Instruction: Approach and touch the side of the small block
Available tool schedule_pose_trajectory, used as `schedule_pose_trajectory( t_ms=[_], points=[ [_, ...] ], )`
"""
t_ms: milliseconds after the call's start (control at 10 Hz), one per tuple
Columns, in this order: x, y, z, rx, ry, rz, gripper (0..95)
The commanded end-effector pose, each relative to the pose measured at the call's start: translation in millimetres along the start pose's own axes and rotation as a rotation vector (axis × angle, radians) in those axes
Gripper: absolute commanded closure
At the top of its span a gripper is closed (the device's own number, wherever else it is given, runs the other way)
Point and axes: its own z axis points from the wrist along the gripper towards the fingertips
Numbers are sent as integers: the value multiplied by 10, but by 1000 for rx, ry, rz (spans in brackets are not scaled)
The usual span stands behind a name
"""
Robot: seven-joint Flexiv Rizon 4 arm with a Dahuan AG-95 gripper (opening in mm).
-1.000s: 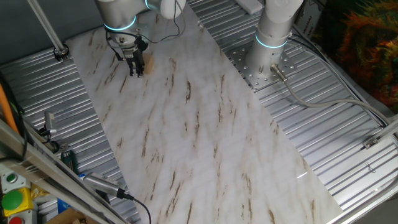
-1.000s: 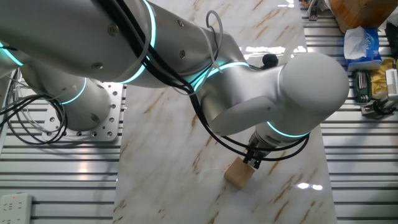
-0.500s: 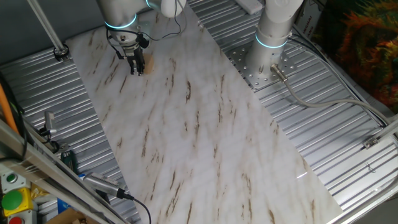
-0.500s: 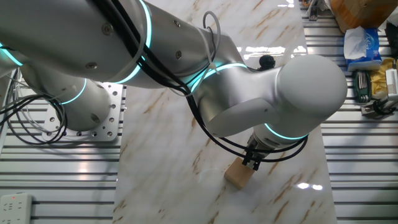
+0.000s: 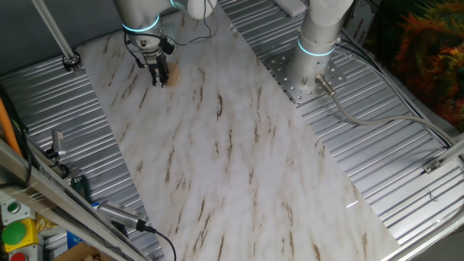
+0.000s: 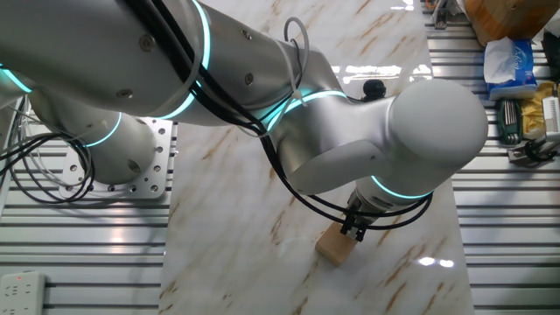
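The small block (image 6: 335, 246) is a plain tan wooden block on the marble board near its far end. In one fixed view it shows as a tan patch (image 5: 166, 75) just right of the fingertips. My gripper (image 5: 157, 78) hangs straight down from the silver arm, its dark fingers close together and empty. In the other fixed view the gripper (image 6: 353, 230) sits at the block's upper right edge, touching or nearly touching its side. The big wrist housing hides most of the fingers there.
The marble board (image 5: 239, 159) lies on a ribbed metal table (image 5: 391, 167). The arm's base (image 5: 317, 43) stands at the right with a grey cable beside it. Tools and a yellow-red button box (image 5: 18, 232) sit at the lower left; a tissue pack (image 6: 510, 59) lies far right.
My gripper has shifted slightly toward the far end of the board, staying against the block. The block has not visibly moved.
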Motion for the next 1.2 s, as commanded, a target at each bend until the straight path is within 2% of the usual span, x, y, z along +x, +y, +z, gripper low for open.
schedule_pose_trajectory(
  t_ms=[100, 1200],
  points=[
    [-5, 9, -6, 2, -1, -1, 950],
    [-22, 83, -10, 1, 3, -17, 950]
  ],
)
